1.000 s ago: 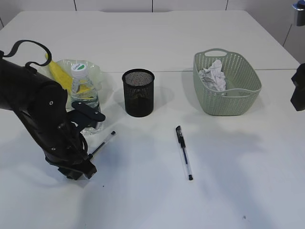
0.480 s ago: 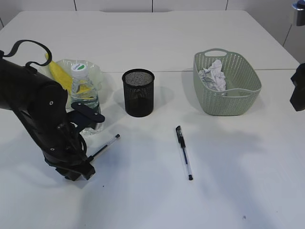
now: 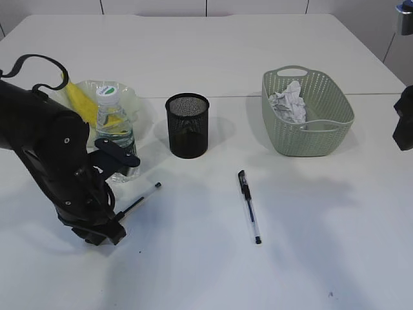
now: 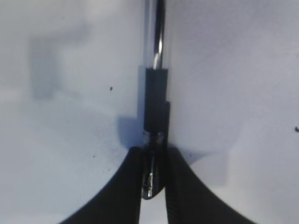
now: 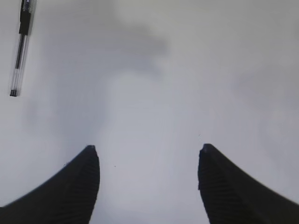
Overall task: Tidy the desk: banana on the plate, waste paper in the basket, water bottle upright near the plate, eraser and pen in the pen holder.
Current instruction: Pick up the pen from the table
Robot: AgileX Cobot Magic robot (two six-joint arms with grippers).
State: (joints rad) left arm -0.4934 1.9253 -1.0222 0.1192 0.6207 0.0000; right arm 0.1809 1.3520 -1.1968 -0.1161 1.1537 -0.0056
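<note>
From the exterior view, you have two pens on the tabletop (image 3: 213,278): one (image 3: 141,200) with its end under your left gripper (image 3: 111,227), and a second pen (image 3: 249,205) lying free in the middle, well apart from both arms. Count one pen holder (image 3: 187,125), one water bottle (image 3: 114,126) already upright, one banana (image 3: 80,102) on one plate (image 3: 132,97), one basket (image 3: 308,111) holding one wad of waste paper (image 3: 288,102). No eraser shows on the tabletop; whether it sits inside the holder I cannot tell. Watch the bottle: it stands just beside your left arm, and a careless lift or swing towards the holder could knock it over.

In the left wrist view, your fingers (image 4: 126,186) are pinched narrow on the very tip of the pen's (image 4: 155,100) dark cap end. That is a thin hold. With nearly the whole barrel hanging beyond the fingers, I judge the pen may pivot or slip out as you raise it, and a drooping pen could catch the holder's rim instead of dropping in.

In the right wrist view, your right gripper (image 5: 148,163) hangs with fingers spread wide over bare tabletop, holding nothing. The second pen (image 5: 20,46) shows at the upper left corner, off to one side, so you would need to realign before any descent.
</note>
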